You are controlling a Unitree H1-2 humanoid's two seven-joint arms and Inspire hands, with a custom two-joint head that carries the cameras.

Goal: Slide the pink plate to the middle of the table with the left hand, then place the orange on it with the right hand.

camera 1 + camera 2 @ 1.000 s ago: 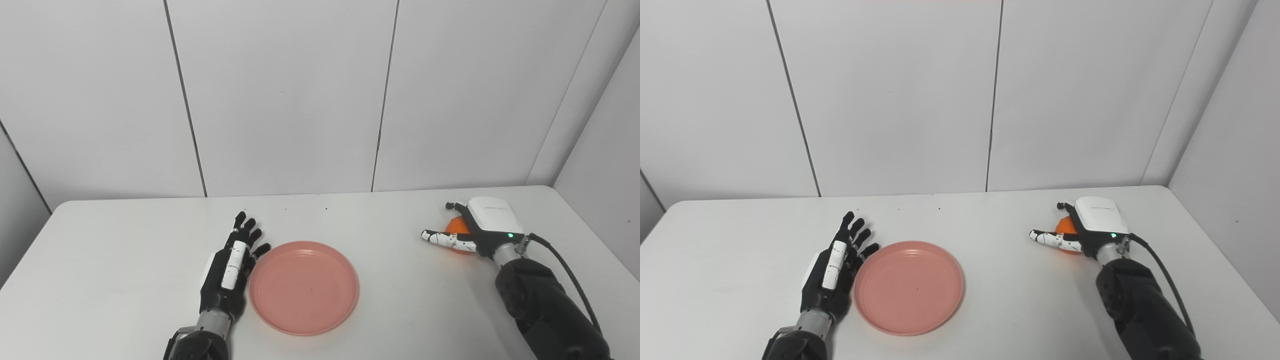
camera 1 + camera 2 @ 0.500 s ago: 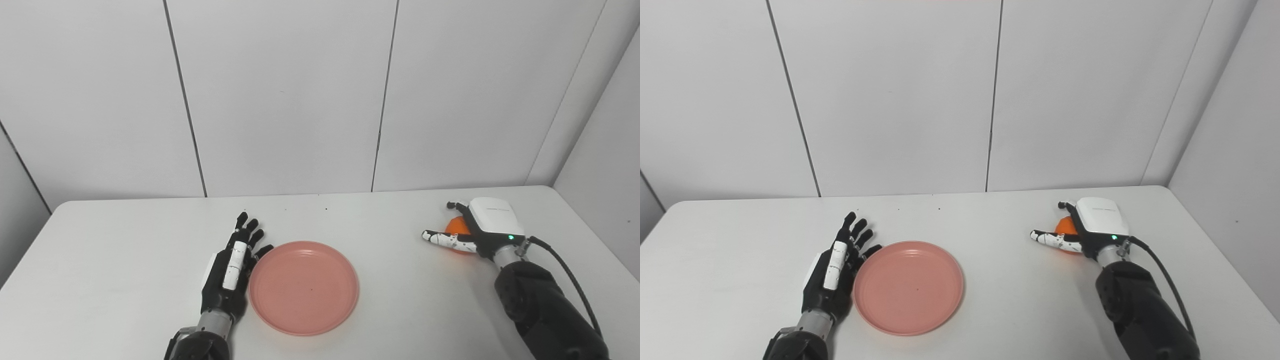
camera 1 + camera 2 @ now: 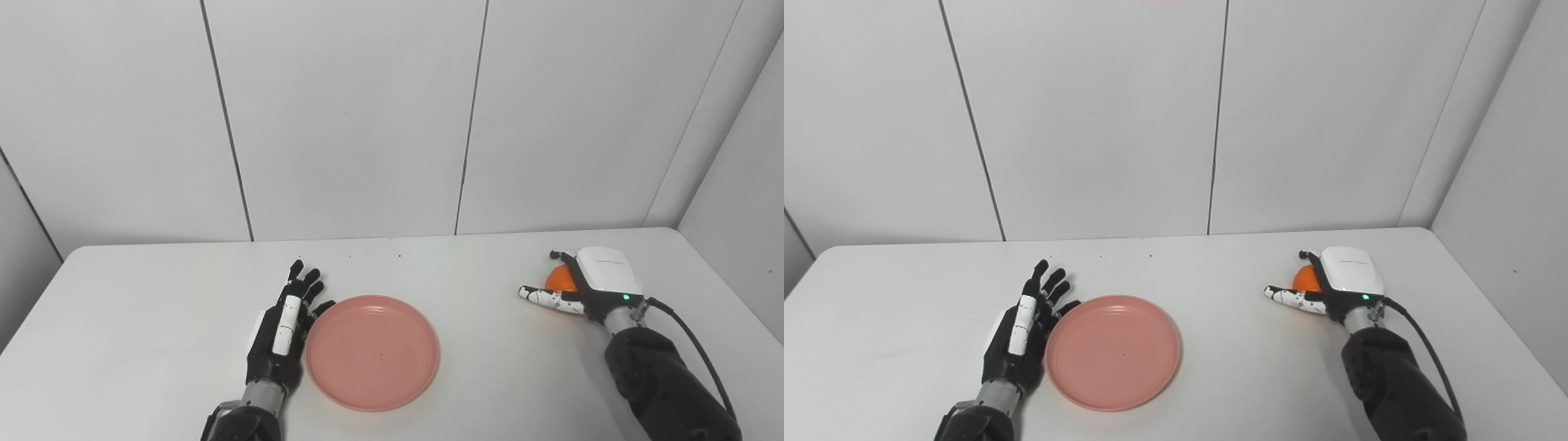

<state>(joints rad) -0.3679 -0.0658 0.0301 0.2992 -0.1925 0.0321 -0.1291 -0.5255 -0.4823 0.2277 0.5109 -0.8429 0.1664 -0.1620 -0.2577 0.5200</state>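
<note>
Resting edge-on at the left, the left hand lies flat against the surface with its fingers straight and spread, holding nothing; its inner side sits just beside, perhaps touching, the left rim of the pink plate. The plate lies near the middle of the surface, toward the near edge, and it is empty. Judging by that, the sliding step looks done or nearly so, and the plate waits for its load.

Far to the right, well apart from the plate, the right hand is cupped over the orange. The fruit shows between the thumb on the near side and the fingers curling round its far side, under the white back of the hand. Whether the fingers are pressed tight on it or only closing round it cannot be told from either view, nor whether it has left the surface.

The move ahead likely turns on one relation: the plate lies to the left of the orange and a little nearer, so the right hand must carry leftward across bare surface to reach it.
</note>
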